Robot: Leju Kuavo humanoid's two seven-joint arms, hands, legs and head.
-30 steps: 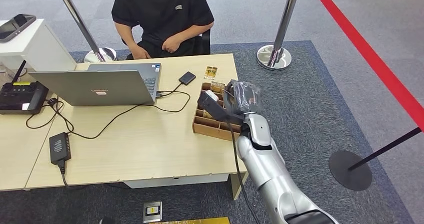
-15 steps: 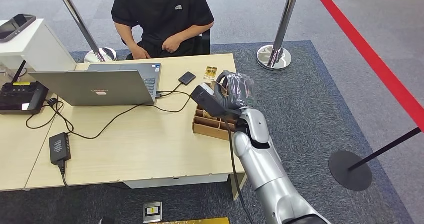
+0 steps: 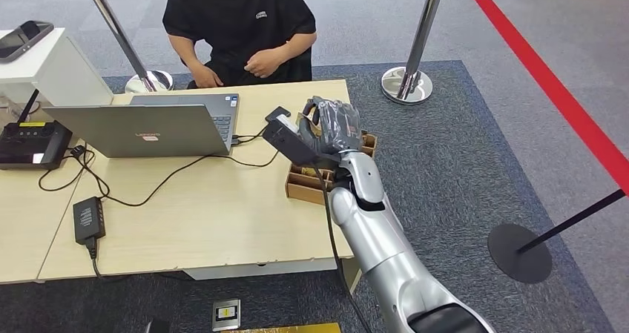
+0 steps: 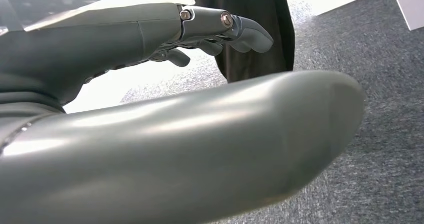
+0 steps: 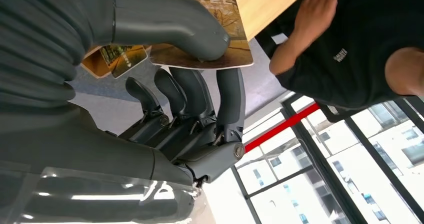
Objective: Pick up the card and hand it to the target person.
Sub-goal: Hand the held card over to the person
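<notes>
My right hand [image 3: 330, 125] hovers above the desk [image 3: 208, 214], past the far end of the wooden card box [image 3: 305, 183]. The right wrist view shows the card [image 5: 235, 52], printed in brown and yellow, pinched between the thick thumb and a dark finger [image 5: 231, 102]. The person [image 3: 237, 21] in a black T-shirt sits at the desk's far side, hands [image 3: 261, 62] held near the lap. In the right wrist view the person's hand [image 5: 307, 19] is just beyond the card's edge, apart from it. My left hand [image 4: 220, 27] hangs over grey carpet, fingers extended and holding nothing.
A laptop [image 3: 141, 129] stands open at the desk's left, with cables, a power brick [image 3: 87, 219] and a black router [image 3: 30, 144]. A small black device [image 3: 276, 113] lies beside my right hand. Stanchion posts [image 3: 406, 84] stand behind the desk.
My right hand has lifted away from the card box and moved left and toward the person, carrying the card. The person's hands have risen slightly.
</notes>
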